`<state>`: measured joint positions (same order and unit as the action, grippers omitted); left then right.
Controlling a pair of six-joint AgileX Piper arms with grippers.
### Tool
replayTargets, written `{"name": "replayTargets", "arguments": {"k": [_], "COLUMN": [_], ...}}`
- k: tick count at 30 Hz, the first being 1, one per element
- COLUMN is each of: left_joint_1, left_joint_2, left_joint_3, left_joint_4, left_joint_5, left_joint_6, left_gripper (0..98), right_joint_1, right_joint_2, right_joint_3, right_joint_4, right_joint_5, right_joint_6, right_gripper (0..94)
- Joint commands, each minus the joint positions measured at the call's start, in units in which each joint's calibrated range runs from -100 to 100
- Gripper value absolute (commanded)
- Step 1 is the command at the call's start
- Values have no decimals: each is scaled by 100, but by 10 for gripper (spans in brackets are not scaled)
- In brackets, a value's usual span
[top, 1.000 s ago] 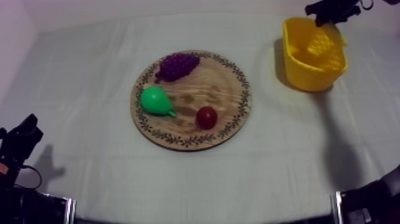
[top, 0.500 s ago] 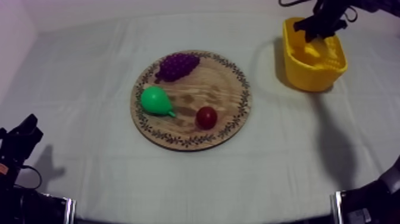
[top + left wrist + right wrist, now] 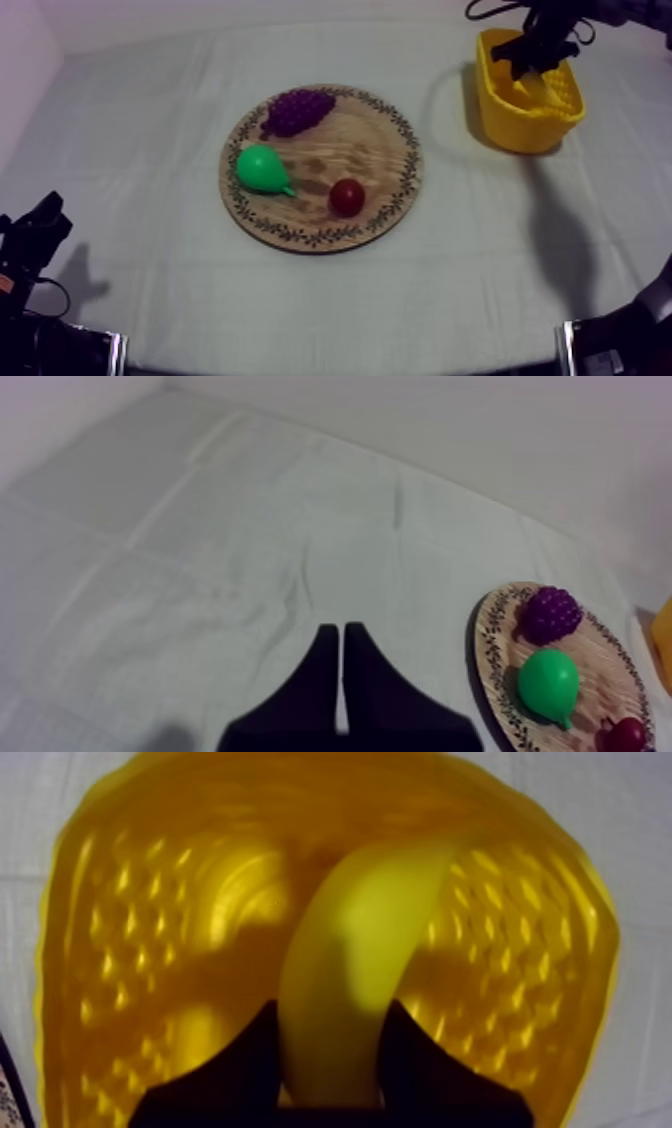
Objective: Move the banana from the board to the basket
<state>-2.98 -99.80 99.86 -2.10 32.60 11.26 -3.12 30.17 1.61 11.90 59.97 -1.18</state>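
Note:
The yellow basket point(image 3: 512, 128) stands at the table's far right. My right gripper point(image 3: 540, 45) hangs just above its opening. In the right wrist view the gripper point(image 3: 330, 1014) is shut on the banana point(image 3: 360, 922), which curves down inside the basket point(image 3: 130, 932). The round wooden board point(image 3: 395, 195) lies mid-table and carries a bunch of grapes point(image 3: 297, 108), a green pear point(image 3: 262, 168) and a small red fruit point(image 3: 347, 196). My left gripper point(image 3: 38, 232) rests low at the left edge; its fingers point(image 3: 342, 676) lie together as a narrow wedge, well left of the board point(image 3: 495, 646).
Bare grey-white cloth surrounds the board on all sides. The basket stands close to the back wall and the right edge. Black parts of the arms sit at the front left and front right corners.
My right gripper has dropped over the basket with the banana in it. The left arm and the board's fruit have not moved.

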Motion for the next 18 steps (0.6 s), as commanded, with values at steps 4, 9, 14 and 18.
{"name": "replayTargets", "arguments": {"k": [4, 9, 14, 18], "left_joint_1": [-3, -3, -3, -3], "left_joint_2": [-3, -3, -3, -3], "left_joint_3": [3, 3, 3, 3], "left_joint_4": [2, 2, 2, 2], "left_joint_5": [-2, -2, -2, -2], "left_joint_6": [-1, -1, -1, -1], "left_gripper": [1, 1, 1, 1], "right_joint_1": [-24, -49, -60, -56], "right_joint_2": [7, -21, -46, -68], "right_joint_3": [52, 144, 182, 184], "right_joint_4": [24, 44, 64, 53], "right_joint_5": [-54, -136, -173, -180], "right_joint_6": [-21, -60, -81, -58], "right_gripper": [261, 349, 379, 325]}}
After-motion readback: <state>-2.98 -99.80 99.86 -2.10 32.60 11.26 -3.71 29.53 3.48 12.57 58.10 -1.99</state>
